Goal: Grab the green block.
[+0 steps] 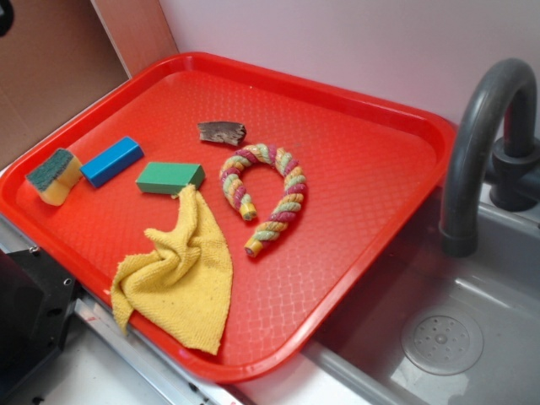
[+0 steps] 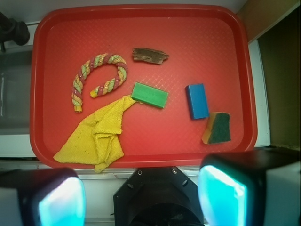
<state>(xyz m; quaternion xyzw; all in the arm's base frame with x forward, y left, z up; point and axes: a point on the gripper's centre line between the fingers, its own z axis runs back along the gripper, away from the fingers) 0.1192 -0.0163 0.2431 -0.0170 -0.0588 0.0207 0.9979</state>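
The green block (image 1: 170, 177) lies flat on the red tray (image 1: 371, 152), left of centre, with a corner of the yellow cloth (image 1: 181, 270) touching its near edge. From the wrist view the green block (image 2: 149, 94) sits mid-tray, far below my gripper (image 2: 141, 197), which hangs high above the tray's near rim. The jaws stand wide apart with nothing between them; the cyan pads (image 2: 221, 195) frame the bottom corners. The gripper is out of the exterior view.
A blue block (image 1: 111, 160) and a yellow sponge with dark green top (image 1: 54, 175) lie left of the green block. A brown bark piece (image 1: 222, 132) and a striped rope (image 1: 266, 196) lie right of it. A grey faucet (image 1: 481, 143) and sink (image 1: 439, 337) are on the right.
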